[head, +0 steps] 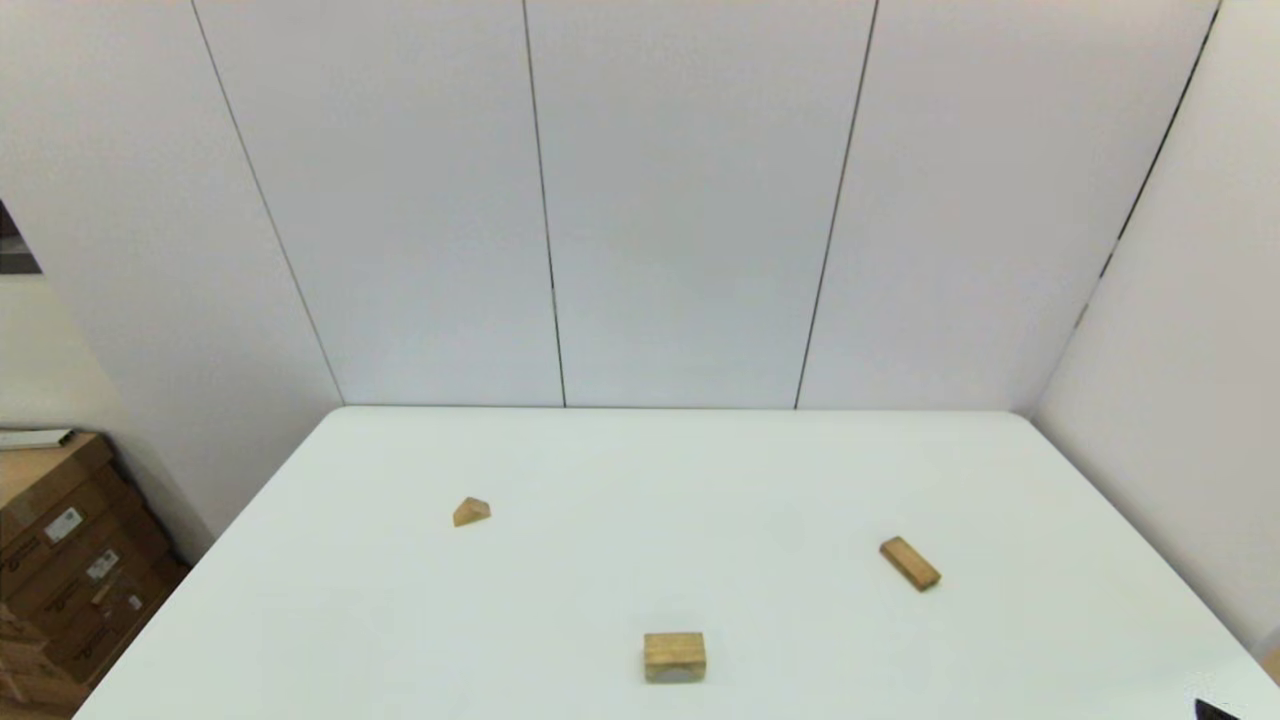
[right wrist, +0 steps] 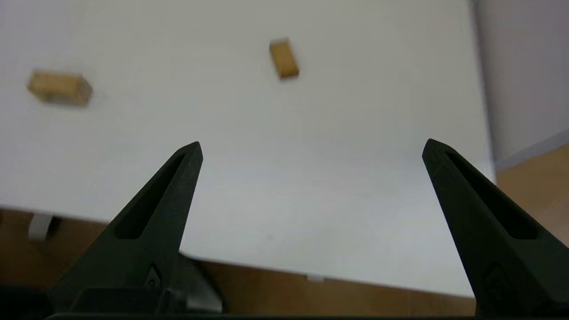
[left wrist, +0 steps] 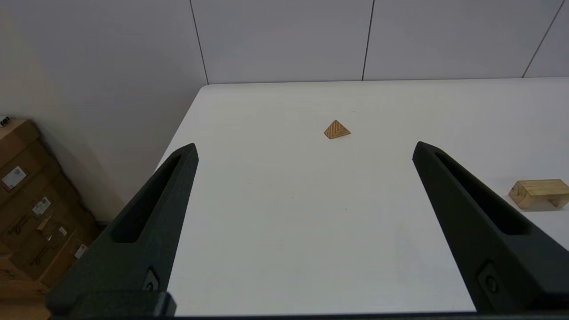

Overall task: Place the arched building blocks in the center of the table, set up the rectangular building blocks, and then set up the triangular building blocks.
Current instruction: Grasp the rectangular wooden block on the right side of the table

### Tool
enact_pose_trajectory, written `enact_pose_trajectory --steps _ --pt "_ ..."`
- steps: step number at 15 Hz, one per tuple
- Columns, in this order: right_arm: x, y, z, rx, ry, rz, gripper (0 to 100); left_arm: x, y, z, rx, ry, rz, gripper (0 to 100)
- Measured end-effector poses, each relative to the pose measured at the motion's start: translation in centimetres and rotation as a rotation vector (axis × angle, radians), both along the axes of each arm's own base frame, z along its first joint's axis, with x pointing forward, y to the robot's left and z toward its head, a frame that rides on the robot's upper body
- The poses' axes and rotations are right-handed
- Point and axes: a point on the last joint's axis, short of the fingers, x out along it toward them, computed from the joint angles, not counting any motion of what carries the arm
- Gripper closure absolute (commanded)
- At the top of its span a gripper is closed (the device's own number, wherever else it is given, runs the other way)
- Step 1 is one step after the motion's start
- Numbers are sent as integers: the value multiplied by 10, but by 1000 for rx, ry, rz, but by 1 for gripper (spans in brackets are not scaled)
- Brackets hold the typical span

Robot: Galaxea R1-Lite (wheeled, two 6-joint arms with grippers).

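Observation:
The arched block (head: 674, 656) lies near the front middle of the white table (head: 640, 470), notch down; it also shows in the left wrist view (left wrist: 539, 193) and the right wrist view (right wrist: 59, 88). The rectangular block (head: 909, 563) lies flat at the right (right wrist: 284, 58). The triangular block (head: 471, 512) sits at the left (left wrist: 336, 130). My left gripper (left wrist: 304, 149) is open, well short of the triangle, above the table's near left. My right gripper (right wrist: 311, 146) is open over the table's near right edge; only a dark tip (head: 1215, 711) of it shows in the head view.
Cardboard boxes (head: 70, 560) stand on the floor left of the table. White wall panels (head: 640, 200) close the back and right sides. Brown floor (right wrist: 311, 289) shows below the table's front edge.

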Motion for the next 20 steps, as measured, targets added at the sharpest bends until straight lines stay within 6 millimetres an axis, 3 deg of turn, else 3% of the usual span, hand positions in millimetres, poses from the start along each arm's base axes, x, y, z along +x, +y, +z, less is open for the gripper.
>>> enact_pose_trajectory --steps 5,11,15,20 --pt "91 2 -23 -7 270 34 0 0 0 0 1 0 0 0" --pt "202 2 -53 -58 368 65 0 0 0 0 1 0 0 0" --pt "240 2 -80 -49 435 73 0 0 0 0 1 1 0 0" --pt "270 2 -105 19 474 128 0 0 0 0 1 1 0 0"
